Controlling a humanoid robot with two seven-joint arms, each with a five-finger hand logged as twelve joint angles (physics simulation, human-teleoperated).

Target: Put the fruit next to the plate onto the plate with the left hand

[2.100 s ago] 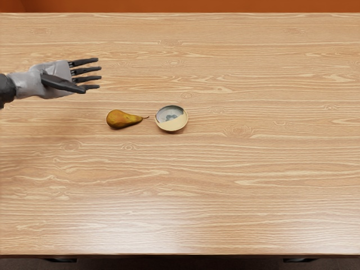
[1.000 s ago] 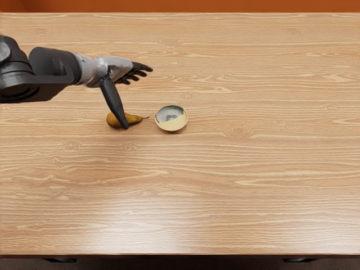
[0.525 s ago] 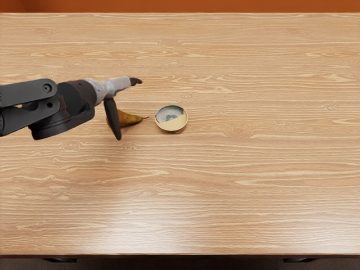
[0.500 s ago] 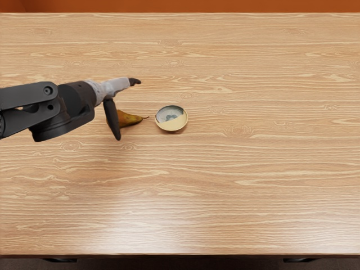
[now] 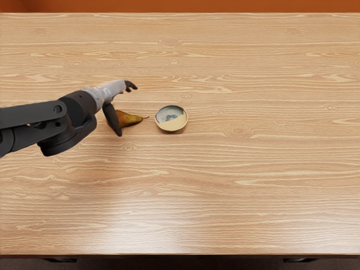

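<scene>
A humanoid robot's grey-and-black left hand [image 5: 114, 99] hangs over a yellow-brown pear [image 5: 130, 118] lying on its side on a light wooden table [image 5: 236, 185], seen from the head camera. The hand is spread. Its dark thumb [image 5: 114, 121] points down across the pear's fat end on the near side, and its black fingertips [image 5: 130, 85] reach out past the far side. From this angle it cannot be told whether the thumb touches the fruit. The pear's thin stem points right toward a small round cream plate with a bluish centre [image 5: 179, 123], which sits just beside it, the two apart. The bulky black left arm [image 5: 48, 122] comes in from the picture's left edge. A strip of orange wall [image 5: 180, 5] runs behind the table's far edge.
</scene>
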